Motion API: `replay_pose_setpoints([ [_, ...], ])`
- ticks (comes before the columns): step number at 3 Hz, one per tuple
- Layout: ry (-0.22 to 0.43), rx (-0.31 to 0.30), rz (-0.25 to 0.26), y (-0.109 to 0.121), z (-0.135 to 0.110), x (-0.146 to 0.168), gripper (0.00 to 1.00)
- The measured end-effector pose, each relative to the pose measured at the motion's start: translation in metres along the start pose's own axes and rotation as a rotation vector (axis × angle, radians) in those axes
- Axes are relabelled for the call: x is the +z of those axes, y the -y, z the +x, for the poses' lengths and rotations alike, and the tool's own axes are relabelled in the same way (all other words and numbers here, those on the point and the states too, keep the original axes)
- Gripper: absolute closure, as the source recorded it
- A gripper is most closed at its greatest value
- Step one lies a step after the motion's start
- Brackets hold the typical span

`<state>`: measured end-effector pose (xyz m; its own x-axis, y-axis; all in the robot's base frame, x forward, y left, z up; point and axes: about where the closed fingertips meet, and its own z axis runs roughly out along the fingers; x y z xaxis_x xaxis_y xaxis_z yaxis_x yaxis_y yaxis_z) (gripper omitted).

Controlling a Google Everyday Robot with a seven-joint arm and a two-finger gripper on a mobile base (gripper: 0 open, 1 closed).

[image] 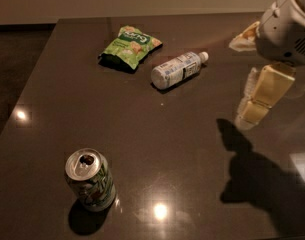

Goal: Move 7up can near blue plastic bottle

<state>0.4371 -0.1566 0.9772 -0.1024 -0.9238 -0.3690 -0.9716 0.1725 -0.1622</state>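
Observation:
The 7up can stands upright near the table's front left, its silver top open and its sides green and white. The blue plastic bottle lies on its side at the back middle, white cap pointing right. The two are far apart. My gripper hangs from the white arm at the right edge, above the table. It is right of the bottle and far from the can, and it holds nothing that I can see.
A green snack bag lies just left of the bottle at the back. The dark glossy table shows lamp reflections and the arm's shadow at the front right. Its left edge drops to a dark floor.

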Motion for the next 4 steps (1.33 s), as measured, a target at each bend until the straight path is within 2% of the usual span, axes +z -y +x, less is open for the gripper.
replay_pose_setpoints([
  [1, 0.107, -0.074, -0.066, -0.027, -0.034, 0.017, 0.0],
  [2, 0.189, -0.139, -0.11, -0.057, -0.062, 0.035, 0.0],
  [4, 0.317, -0.218, -0.161, -0.11, -0.107, 0.075, 0.0],
])
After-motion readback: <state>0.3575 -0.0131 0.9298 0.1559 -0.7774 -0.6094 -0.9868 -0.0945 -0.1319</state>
